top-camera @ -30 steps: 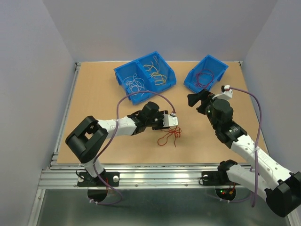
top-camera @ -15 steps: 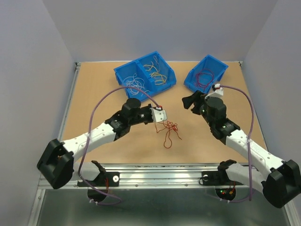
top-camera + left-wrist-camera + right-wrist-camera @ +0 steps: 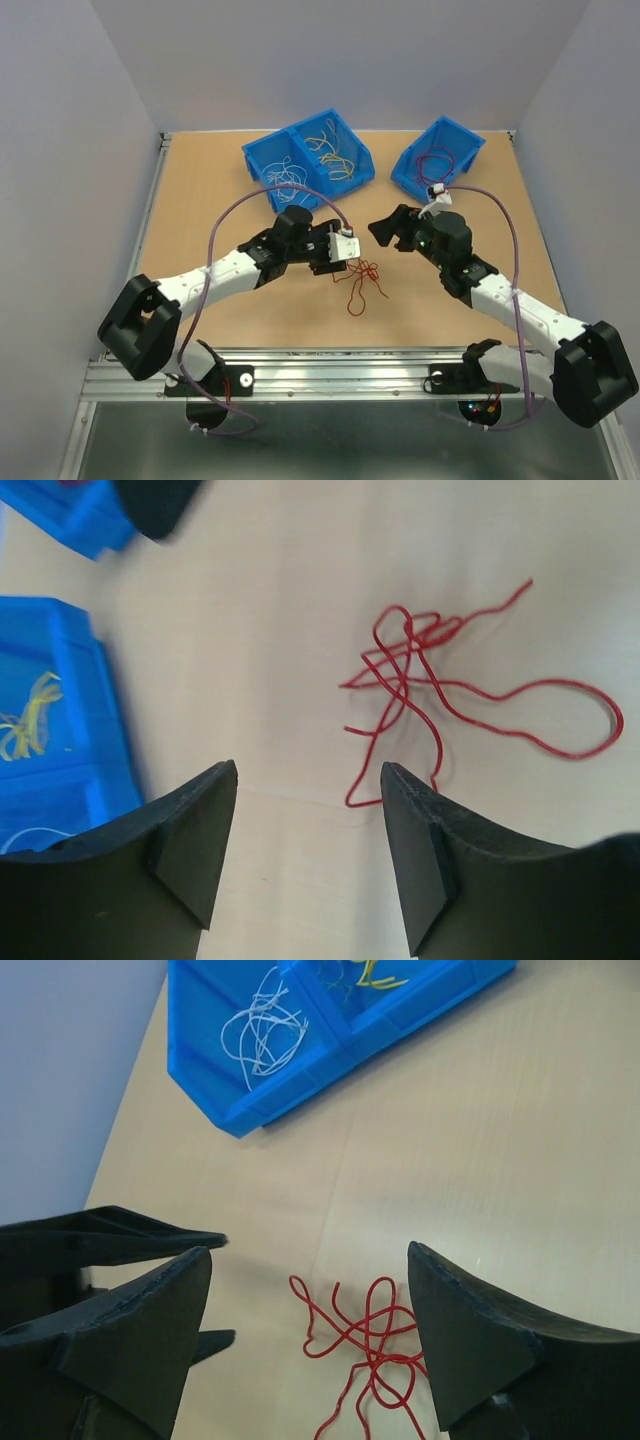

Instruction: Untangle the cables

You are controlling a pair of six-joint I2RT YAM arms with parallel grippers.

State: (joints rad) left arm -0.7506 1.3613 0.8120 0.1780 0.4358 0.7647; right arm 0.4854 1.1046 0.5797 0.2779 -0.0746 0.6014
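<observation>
The red cables (image 3: 412,638) lie as one loose tangle on the bare table (image 3: 200,260), between your two grippers and well apart from the bins. Your left gripper (image 3: 310,775) hovers with jaws wide and empty, and the tangle sits beyond the fingertips and off to one side of the gap, not between them. Your right gripper (image 3: 310,1252) is also wide and empty, with the tangle lined up in its gap. The first risk is contact: both grippers point at the same small spot and are already near each other, so closing in together could knock finger against finger. The second is the knot. Several strands cross at the middle, and if you pinch there you will probably lift the whole clump, or pull it tighter, rather than free one strand. Go for an outlying loop or a loose end instead. The wire is very thin, so it may slip out of the pads or spring aside as they close. Sorted white, yellow and red cables already lie in the double bin (image 3: 268,172) and the small bin (image 3: 462,146); a wide swing could snag them.
</observation>
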